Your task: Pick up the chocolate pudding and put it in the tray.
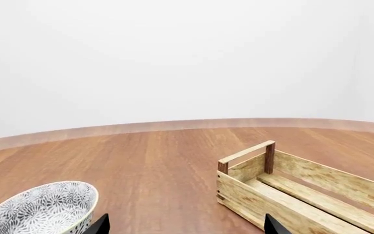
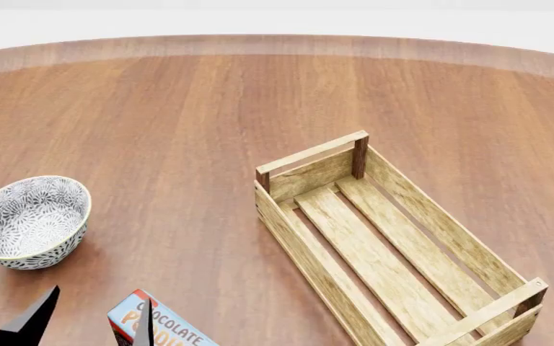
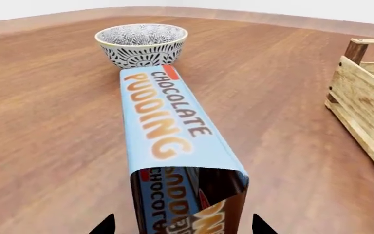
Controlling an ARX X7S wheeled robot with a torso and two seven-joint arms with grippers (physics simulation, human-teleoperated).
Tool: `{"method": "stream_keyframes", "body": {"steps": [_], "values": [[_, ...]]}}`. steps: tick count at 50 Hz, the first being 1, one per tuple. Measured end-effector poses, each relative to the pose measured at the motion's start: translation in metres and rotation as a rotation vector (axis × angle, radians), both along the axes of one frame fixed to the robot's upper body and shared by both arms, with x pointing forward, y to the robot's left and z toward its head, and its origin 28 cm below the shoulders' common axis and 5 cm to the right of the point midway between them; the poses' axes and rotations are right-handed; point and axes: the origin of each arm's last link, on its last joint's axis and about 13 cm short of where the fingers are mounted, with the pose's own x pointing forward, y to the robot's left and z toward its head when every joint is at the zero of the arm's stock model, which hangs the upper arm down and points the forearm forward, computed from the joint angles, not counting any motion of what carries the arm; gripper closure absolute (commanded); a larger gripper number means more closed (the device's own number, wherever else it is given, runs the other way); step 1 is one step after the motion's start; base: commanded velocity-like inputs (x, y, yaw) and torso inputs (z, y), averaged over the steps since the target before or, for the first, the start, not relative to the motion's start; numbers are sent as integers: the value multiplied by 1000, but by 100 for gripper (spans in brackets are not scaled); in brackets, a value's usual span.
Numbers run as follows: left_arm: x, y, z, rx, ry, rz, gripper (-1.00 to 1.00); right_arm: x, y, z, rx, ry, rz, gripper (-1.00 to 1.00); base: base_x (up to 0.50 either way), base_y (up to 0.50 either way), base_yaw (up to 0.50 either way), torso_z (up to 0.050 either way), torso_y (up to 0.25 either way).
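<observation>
The chocolate pudding is a long carton with a light-blue face and orange lettering. It lies flat on the wooden table, pointing toward the bowl. In the head view it shows at the bottom edge. My right gripper is open, with a black fingertip on each side of the carton's near end and a small gap on both sides. It is out of the head view. My left gripper is open wide and empty, and its tips show low in the head view just left of the carton. The tray stands to the right and holds nothing.
A grey-white patterned bowl sits left of the pudding; it also shows in the left wrist view and the right wrist view. The tray's near end with its bar handle is right of my left gripper. The round table's edge curves behind.
</observation>
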Motion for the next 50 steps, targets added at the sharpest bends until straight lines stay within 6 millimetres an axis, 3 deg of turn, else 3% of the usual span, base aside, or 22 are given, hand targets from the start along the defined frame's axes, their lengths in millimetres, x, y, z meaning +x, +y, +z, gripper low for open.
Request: {"method": "stream_keyframes", "body": {"steps": [11,12,30,50], "values": [[1,0,0,0,0,-1,-100,0,1,-2,-1,2,2,-100,0,0,0,0,0],[1,0,0,0,0,-1,-100,0,1,-2,-1,2,2,100,0,0,0,0,0],[-1,0,0,-6,-2,-3,-100,-3,0,-1,21,5,-11,100,0,0,0,0,0],[-3,2,0,-13,1,-1,-100,-6,-19,37,32,-70,-86,100,0,0,0,0,1]]}}
